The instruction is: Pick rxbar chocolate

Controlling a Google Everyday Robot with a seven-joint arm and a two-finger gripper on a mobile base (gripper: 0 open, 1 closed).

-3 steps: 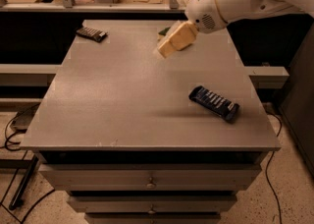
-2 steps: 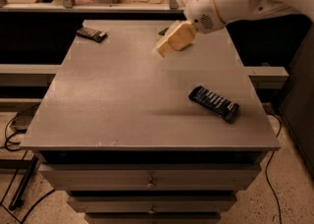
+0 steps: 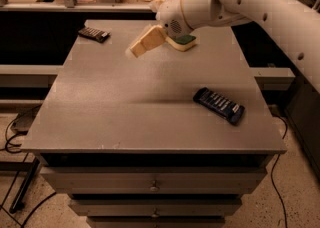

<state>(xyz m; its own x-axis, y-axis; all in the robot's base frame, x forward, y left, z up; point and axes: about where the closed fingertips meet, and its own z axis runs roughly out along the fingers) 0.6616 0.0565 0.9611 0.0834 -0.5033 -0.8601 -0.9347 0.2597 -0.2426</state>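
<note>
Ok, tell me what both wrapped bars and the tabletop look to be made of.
The rxbar chocolate: dark wrapper with pale printed stripes, probably plastic film. The blue bar: likely film too, white print across it. The table: grey, matte, laminate or painted metal. The gripper hovers over the table's far side.

- The claw (image 3: pixel 136 49) has shifted left above the far part of the tabletop (image 3: pixel 125 102), ending nearer the rxbar chocolate (image 3: pixel 93 33) at the far-left corner.
- The yellow-and-green sponge (image 3: pixel 183 42), earlier hidden behind the claw, now shows just to its right.
</note>
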